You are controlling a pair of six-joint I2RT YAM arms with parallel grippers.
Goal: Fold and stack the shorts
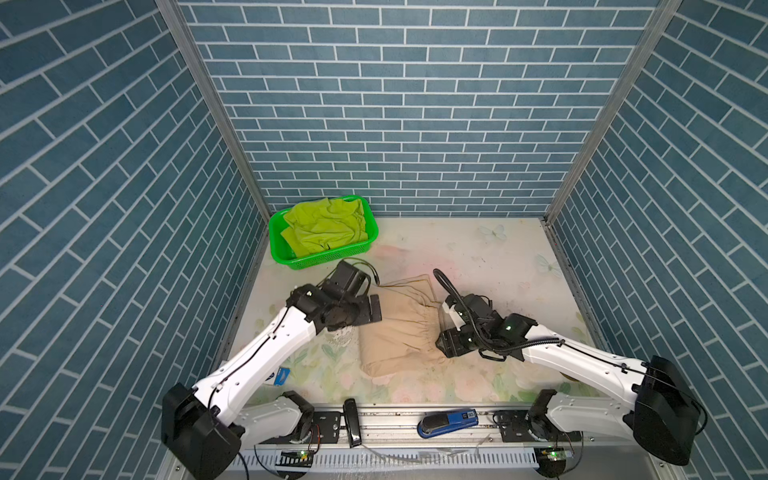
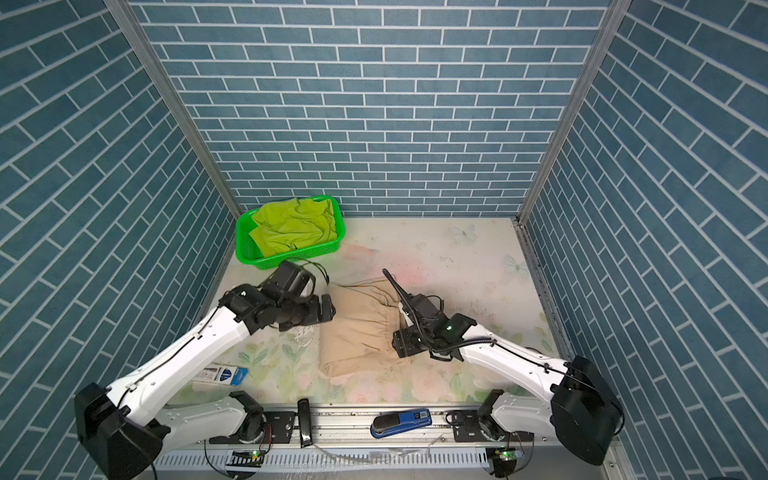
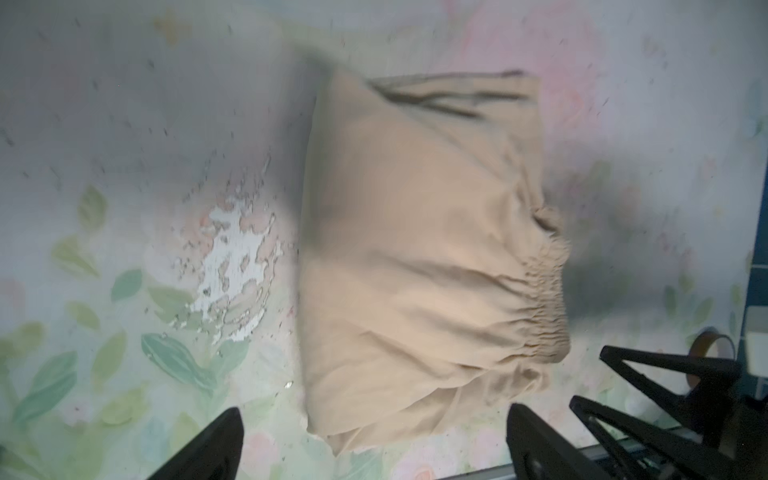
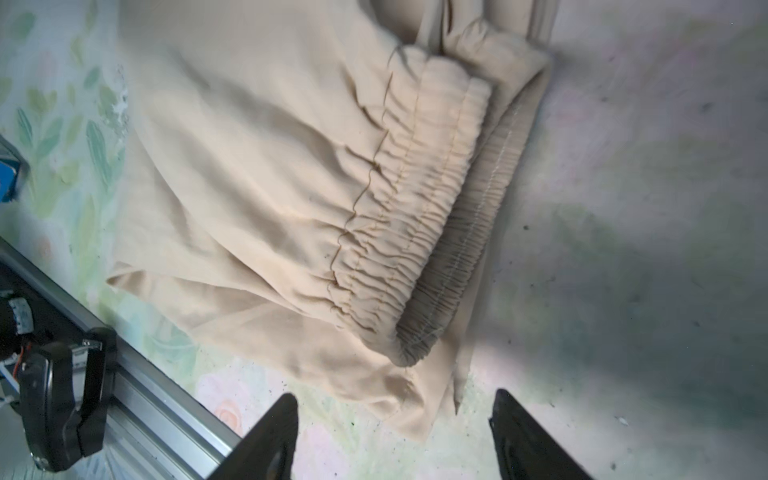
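Floral tabletop [image 1: 478,266] inside blue brick-pattern walls [image 1: 415,124]: your beige shorts [image 1: 399,328] lie folded at its middle, with the elastic waistband [image 4: 415,187] turned toward the right arm. Your left gripper [image 3: 374,411] hangs just beside the cloth's left edge, fingers spread wide and holding nothing. Your right gripper [image 4: 395,395] hovers at the waistband side, fingers also apart and empty. You find the lime green shorts [image 1: 324,226] crumpled in the green basket [image 1: 276,247] at the far left corner, well apart from the beige pair. A blue stapler [image 1: 448,420] rests on the front rail [image 1: 395,419].
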